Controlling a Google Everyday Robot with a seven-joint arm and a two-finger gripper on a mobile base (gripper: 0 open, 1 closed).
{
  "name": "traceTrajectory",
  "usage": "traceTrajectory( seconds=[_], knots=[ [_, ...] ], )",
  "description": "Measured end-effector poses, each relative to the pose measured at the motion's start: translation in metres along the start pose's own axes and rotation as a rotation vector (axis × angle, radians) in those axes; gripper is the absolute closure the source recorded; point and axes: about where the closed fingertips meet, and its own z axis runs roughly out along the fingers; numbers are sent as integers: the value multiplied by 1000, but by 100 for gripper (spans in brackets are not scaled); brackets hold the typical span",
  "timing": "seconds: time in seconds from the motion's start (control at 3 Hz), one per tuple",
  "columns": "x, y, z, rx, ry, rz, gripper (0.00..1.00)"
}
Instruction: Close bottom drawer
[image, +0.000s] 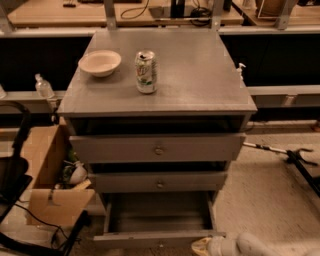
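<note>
The bottom drawer (158, 214) of the grey cabinet is pulled out, showing its long flat grey inside. Its slim front panel (150, 239) runs along the bottom of the camera view. My gripper (204, 246) enters at the bottom right on a white arm (250, 245). Its yellowish tip sits right at the right end of the drawer's front panel. The middle drawer (159, 182) and the top drawer (158, 148) also stand slightly out, each with a round knob.
A beige bowl (100, 62) and a green-white soda can (146, 71) stand on the cabinet top. An open cardboard box (47, 172) and a black chair (11, 175) stand at the left. A long-handled tool (287, 154) lies on the floor at the right.
</note>
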Motion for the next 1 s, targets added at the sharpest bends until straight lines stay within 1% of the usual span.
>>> traceTrajectory(
  seconds=[0.33, 0.67, 1.0],
  knots=[
    [1, 2, -1, 0, 0, 0, 100],
    [-17, -30, 27, -11, 23, -2, 100],
    [-20, -32, 29, -8, 18, -3, 100]
  ],
)
